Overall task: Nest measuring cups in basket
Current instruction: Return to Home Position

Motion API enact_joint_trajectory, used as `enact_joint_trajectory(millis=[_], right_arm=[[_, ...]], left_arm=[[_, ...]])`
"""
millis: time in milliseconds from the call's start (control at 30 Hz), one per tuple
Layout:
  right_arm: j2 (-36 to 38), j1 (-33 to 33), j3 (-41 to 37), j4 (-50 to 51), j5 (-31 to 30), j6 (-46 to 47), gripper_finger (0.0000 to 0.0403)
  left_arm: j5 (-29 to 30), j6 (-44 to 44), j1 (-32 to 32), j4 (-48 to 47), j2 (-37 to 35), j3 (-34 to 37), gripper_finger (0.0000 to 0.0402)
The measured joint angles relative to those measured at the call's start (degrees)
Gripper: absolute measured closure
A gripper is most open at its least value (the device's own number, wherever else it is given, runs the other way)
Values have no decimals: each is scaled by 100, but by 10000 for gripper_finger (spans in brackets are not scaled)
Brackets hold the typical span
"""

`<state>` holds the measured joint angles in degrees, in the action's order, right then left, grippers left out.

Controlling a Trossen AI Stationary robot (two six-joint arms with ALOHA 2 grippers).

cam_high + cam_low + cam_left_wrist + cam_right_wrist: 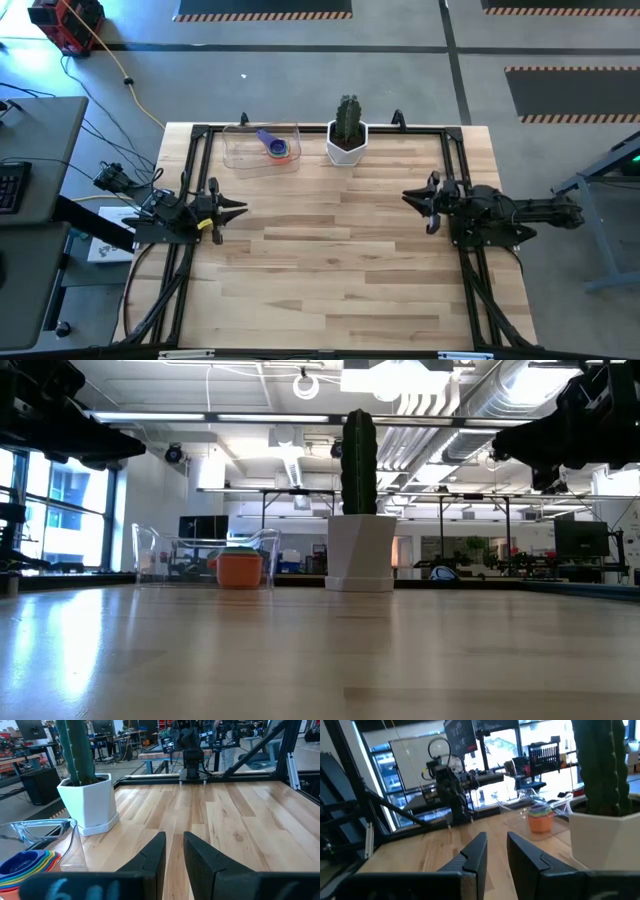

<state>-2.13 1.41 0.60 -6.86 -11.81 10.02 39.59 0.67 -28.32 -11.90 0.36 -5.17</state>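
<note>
Mostly done, by my reading. Worktop (pixel 340 260): bare planks through the middle and near side, dark frame rails along both flanks and the far edge.

Left arm is held raised at the left rail, left gripper (pixel 232 210) pointing inward over the wood. Its fingers (pixel 150 855) stand a little apart with nothing between them. Right arm mirrors it at the right rail, right gripper (pixel 410 197) facing in, fingers likewise slightly parted and empty. Both are well apart from each other and from everything at the back.

Basket (pixel 240 152): far-left part of the worktop, by the far rail, just beside the pot (pixel 346 145) with its cactus. Cups (pixel 277 148) stand inside it as one nested stack, towards the end nearer the pot. Orange shows outermost in the low view, a purple handle on top from above.

Step in hand looks like parking the arms. To do it well:
- Hold each gripper to its own side and fold back along its rail, with no sweep toward the far edge.
- The left arm is the nearer to the basket, so any lift should go up and back. A light clear tub would likely slide at a nudge.
- The cactus stands tall and could catch a high pass.

Open room: whole centre and near half. Tight spots: side rails under each arm, far rail behind basket and pot.
</note>
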Motion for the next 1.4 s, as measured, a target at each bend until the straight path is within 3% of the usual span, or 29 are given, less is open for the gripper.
enact_joint_trajectory(millis=[233,1400], right_arm=[[-2,0,-2,399,-13,-105,336],[-4,0,-9,406,-2,-107,336]], left_arm=[[0,-1,-2,2,0,0,344],[1,0,0,2,0,0,344]])
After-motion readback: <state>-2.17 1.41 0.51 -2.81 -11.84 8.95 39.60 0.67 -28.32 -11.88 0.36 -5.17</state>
